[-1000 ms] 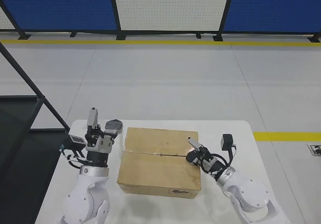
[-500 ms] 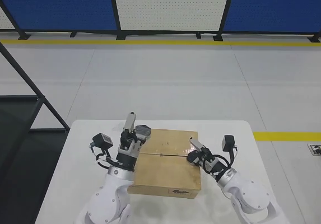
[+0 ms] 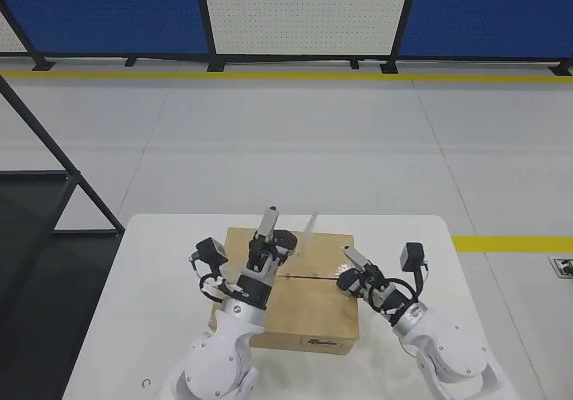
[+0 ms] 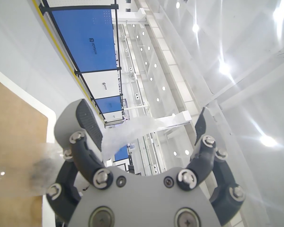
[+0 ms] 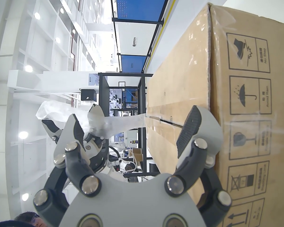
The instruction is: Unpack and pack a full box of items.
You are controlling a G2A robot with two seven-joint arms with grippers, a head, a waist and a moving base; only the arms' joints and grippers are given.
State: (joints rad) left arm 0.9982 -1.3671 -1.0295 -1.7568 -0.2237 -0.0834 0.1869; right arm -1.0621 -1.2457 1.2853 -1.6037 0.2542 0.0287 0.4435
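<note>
Left end effector (image 4: 144, 111) hangs spread apart above the box (image 3: 306, 305), tape strip (image 4: 132, 131) against one finger.

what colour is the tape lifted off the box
Translucent whitish plastic tape strip, best in right wrist view.

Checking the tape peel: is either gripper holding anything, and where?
Nothing is clamped: left gripper and right gripper are both open. The clear tape strip, peeled from the cardboard box seam, only clings to one of the left fingers, partway along.
</note>
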